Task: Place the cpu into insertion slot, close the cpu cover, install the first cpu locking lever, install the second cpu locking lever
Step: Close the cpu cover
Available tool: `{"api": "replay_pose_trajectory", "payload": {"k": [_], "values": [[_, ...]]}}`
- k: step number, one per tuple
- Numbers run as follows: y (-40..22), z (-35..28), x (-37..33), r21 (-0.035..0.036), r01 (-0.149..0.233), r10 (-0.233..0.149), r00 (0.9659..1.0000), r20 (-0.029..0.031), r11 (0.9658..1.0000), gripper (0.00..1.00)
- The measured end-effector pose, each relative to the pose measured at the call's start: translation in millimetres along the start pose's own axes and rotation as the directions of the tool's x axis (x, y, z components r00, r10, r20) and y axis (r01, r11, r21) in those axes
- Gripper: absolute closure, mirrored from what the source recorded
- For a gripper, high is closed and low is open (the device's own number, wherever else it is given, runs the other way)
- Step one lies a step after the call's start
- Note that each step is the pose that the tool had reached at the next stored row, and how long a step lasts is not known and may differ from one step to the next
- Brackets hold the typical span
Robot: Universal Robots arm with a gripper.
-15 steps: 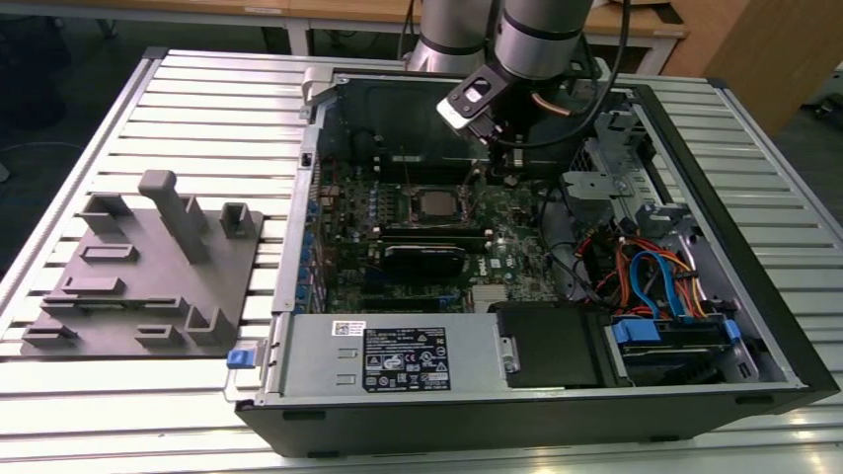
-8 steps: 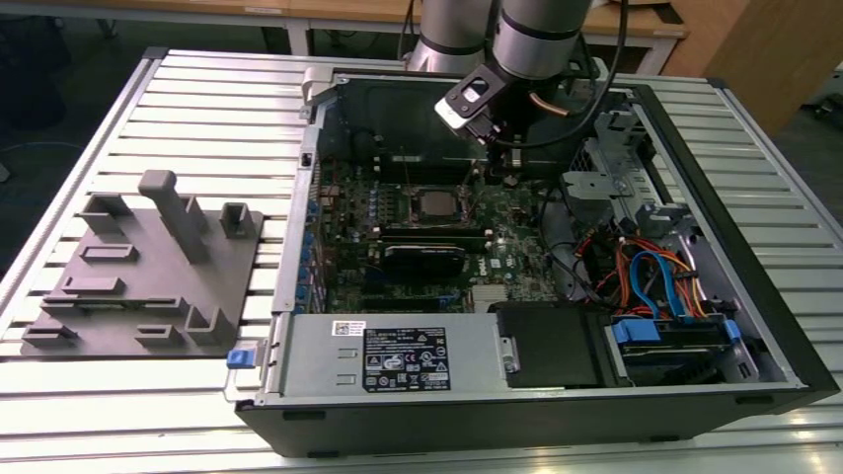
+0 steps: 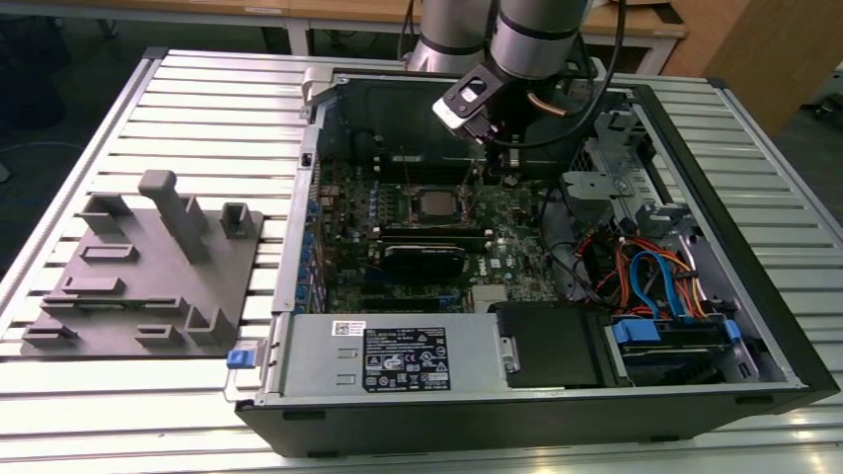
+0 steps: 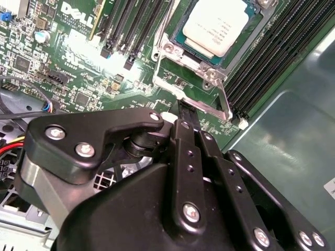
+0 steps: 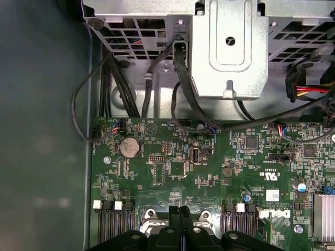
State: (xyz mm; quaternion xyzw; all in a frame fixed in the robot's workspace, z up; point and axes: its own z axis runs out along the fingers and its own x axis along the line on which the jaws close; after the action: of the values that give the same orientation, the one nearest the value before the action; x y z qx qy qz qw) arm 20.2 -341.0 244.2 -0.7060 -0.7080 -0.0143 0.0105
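- Inside the open black tower computer case [image 3: 527,425], which lies on its side on a ribbed aluminium table [image 3: 197,109], the arm's black two-finger gripper [image 4: 184,109] hangs low over the green circuit board [image 4: 78,73].
- The fingers are pressed flat together with only a thin seam between them, and nothing can be seen caught there.
- The fingertips stand right at the edge of the thin square silver metal cpu cover [image 4: 188,68].
- The small square cpu with its dull silver-grey top [image 4: 214,23] sits in the silver-framed insertion slot [image 3: 407,204]. It lies uncovered, and the cover is swung open.
- Whether the locking levers are latched cannot be told.
- Banks of long black memory slots [image 4: 272,57] flank the socket on two sides, leaving the gripper a narrow lane between them.
- Just past one bank the board ends at a plain grey-green case panel [image 4: 293,157], which is bare and open.
- In the first wrist view a perforated silver metal drive cage [image 5: 230,47] stands over the board's far edge, and loose black cables [image 5: 179,65] loop down beside it.
- A grey moulded parts tray [image 3: 145,286] lies on the table well apart from the case, to the exterior view's left.
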Motion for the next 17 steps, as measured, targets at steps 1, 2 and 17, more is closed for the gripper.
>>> {"api": "replay_pose_trajectory", "payload": {"k": [1, 2, 17], "values": [[-0.4, 0.0, 0.0, 0.0000, 0.000, 0.000, 1.0000, 0.0000, 1.0000, 0.89], [-1.0, 0.0, 0.0, 0.0000, 0.000, 0.000, 1.0000, 0.0000, 1.0000, 0.89], [-6.1, 0.2, 0.0, 0.0000, 0.000, 0.000, 1.0000, -0.0001, 1.0000, 0.89]]}}
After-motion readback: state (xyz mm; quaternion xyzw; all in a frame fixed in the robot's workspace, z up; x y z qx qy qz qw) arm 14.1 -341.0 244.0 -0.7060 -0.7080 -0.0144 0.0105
